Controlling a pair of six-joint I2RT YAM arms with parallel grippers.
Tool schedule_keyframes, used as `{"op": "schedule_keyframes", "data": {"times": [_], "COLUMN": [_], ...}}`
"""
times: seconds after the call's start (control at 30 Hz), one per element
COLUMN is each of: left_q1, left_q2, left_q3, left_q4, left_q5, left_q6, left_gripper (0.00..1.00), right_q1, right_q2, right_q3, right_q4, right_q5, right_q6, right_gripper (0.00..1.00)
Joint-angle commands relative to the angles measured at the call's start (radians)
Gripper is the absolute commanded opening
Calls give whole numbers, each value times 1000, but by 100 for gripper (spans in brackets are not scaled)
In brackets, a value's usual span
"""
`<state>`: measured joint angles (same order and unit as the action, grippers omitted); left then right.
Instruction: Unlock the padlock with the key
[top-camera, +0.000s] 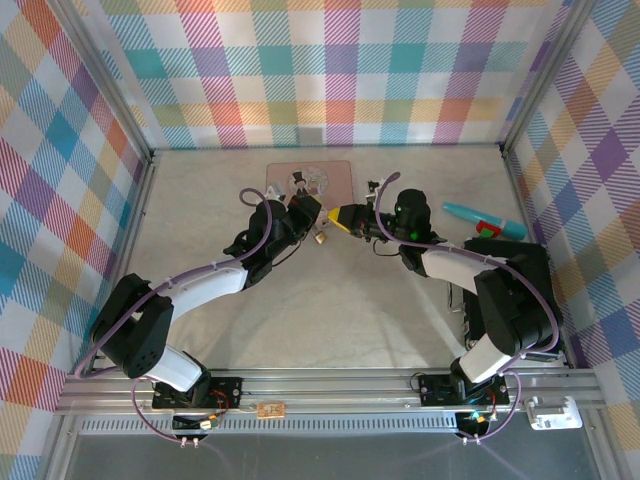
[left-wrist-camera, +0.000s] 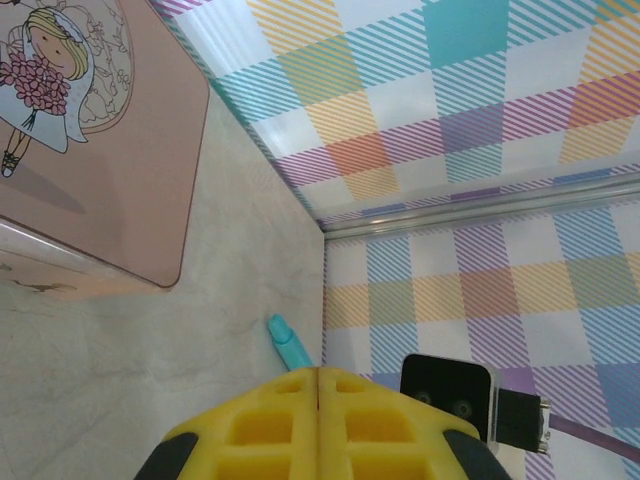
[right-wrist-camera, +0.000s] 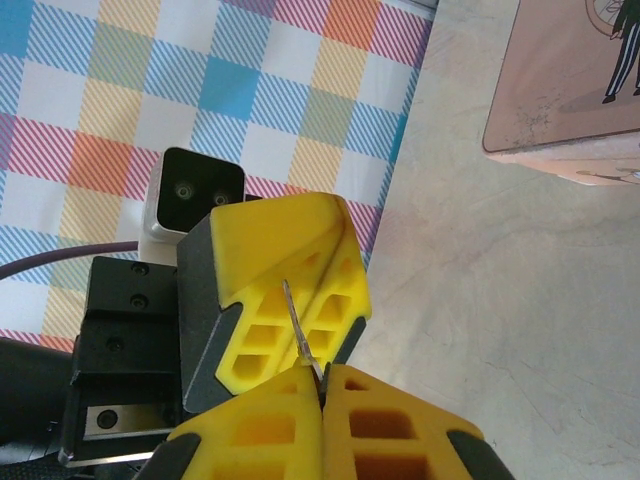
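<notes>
Just in front of the pink tin (top-camera: 310, 178), toward the arm bases, the two grippers meet nose to nose above the desk (top-camera: 200, 230). The right gripper (right-wrist-camera: 322, 378) has its jaws closed on the key (right-wrist-camera: 299, 335), a thin grey sliver sticking out from between the yellow fingertips and aimed at the tip of the left gripper (left-wrist-camera: 318, 375). The left jaws are pressed together with no gap. From above, the padlock (top-camera: 320, 238) shows as a small brass body right at the left jaws' tip, on the side away from the tin. Whether it is pinched there or lies on the desk cannot be told. A teal and red tool (top-camera: 485, 220) lies well to the right of the tin.
</notes>
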<state>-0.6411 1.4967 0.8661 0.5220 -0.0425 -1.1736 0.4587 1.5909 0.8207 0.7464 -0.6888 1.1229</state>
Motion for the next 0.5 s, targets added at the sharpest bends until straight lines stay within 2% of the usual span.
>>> {"op": "schedule_keyframes", "data": {"times": [0.0, 0.07, 0.13, 0.2, 0.23, 0.33, 0.47], "left_q1": [-11, -12, -11, -10, -8, 3, 37], "left_q2": [-29, -29, -38, -57, -67, -88, -86], "left_q3": [-23, -31, -41, -41, -38, -43, -59], "left_q4": [-2, 2, 7, -18, -35, -63, -95], "left_q5": [-16, -26, -39, -48, -47, -26, 61], "left_q6": [-12, -25, -29, -28, -23, -12, 15], "left_gripper": [0, 0, 19, 45, 51, 59, 61], "right_q1": [6, 6, 4, 0, -3, -23, -54], "right_q2": [9, 11, 5, -12, -22, -51, -79], "right_q3": [34, 37, 43, 56, 60, 74, 119], "right_q4": [51, 42, -12, -106, -172, -275, -510], "right_q5": [8, -2, -15, -32, -39, -59, -76], "right_q6": [3, -5, -37, -97, -125, -195, -358], "right_gripper": [0, 0, 0, 0, 0, 0, 0]}}
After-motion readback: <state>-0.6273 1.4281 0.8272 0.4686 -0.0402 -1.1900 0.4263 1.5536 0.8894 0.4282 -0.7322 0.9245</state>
